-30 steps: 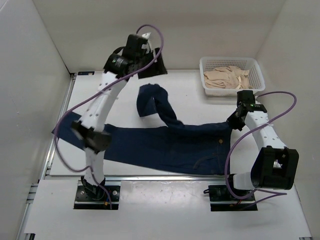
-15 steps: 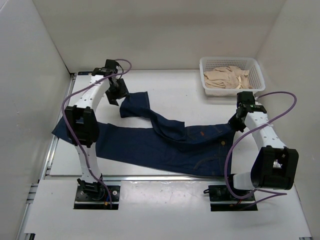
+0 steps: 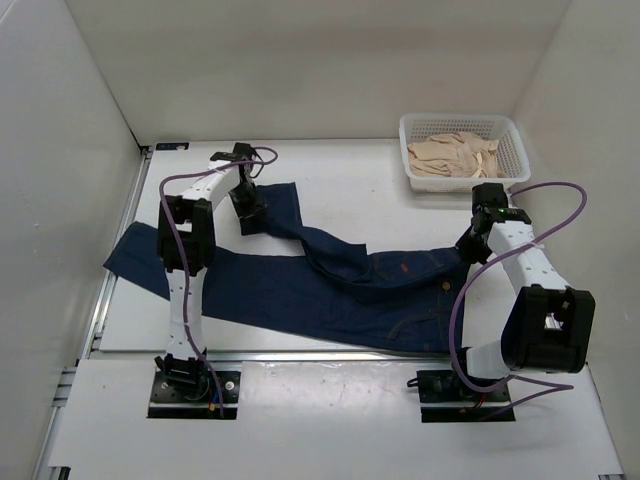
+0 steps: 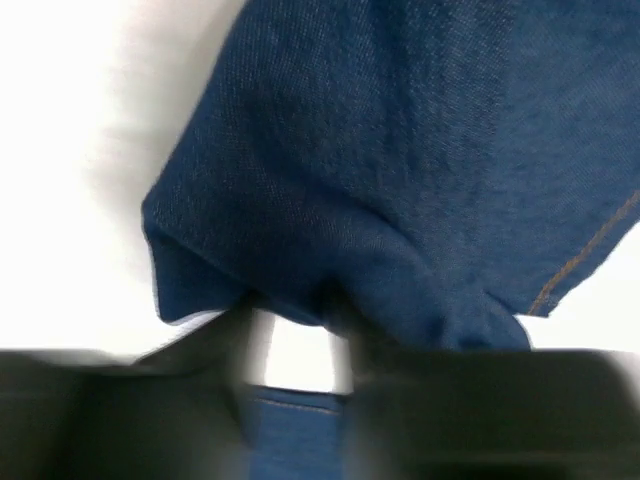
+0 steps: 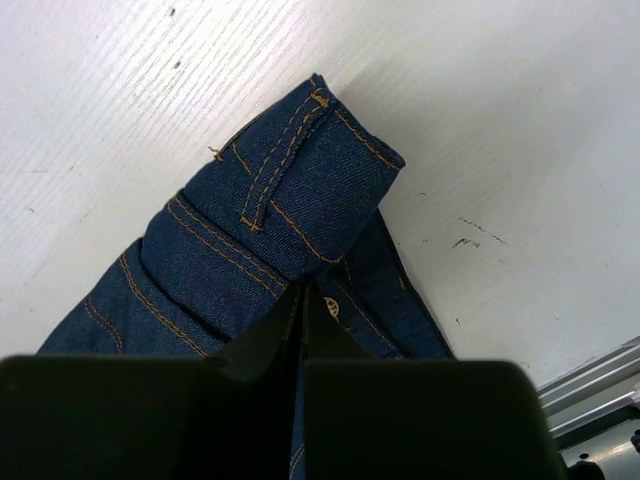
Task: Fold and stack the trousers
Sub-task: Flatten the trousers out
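The dark navy trousers (image 3: 330, 290) lie across the table, waist at the right and one leg stretched out to the left. The other leg bends back toward the far left. My left gripper (image 3: 248, 208) is down on that leg's end. In the left wrist view its blurred jaws (image 4: 297, 335) stand narrowly apart with puckered denim (image 4: 380, 170) at the tips and a hem between them. My right gripper (image 3: 468, 245) is at the waist. In the right wrist view it (image 5: 303, 300) is shut on the tan-stitched waistband (image 5: 270, 210).
A white mesh basket (image 3: 512, 160) holding beige cloth (image 3: 455, 155) stands at the far right corner. White walls close in the table on three sides. Bare table (image 3: 370, 190) shows behind the trousers, and a metal rail runs along the left edge.
My left arm came down from a raised pose at the back and laid the far leg on the table, then its jaws closed in. The right arm stayed put.
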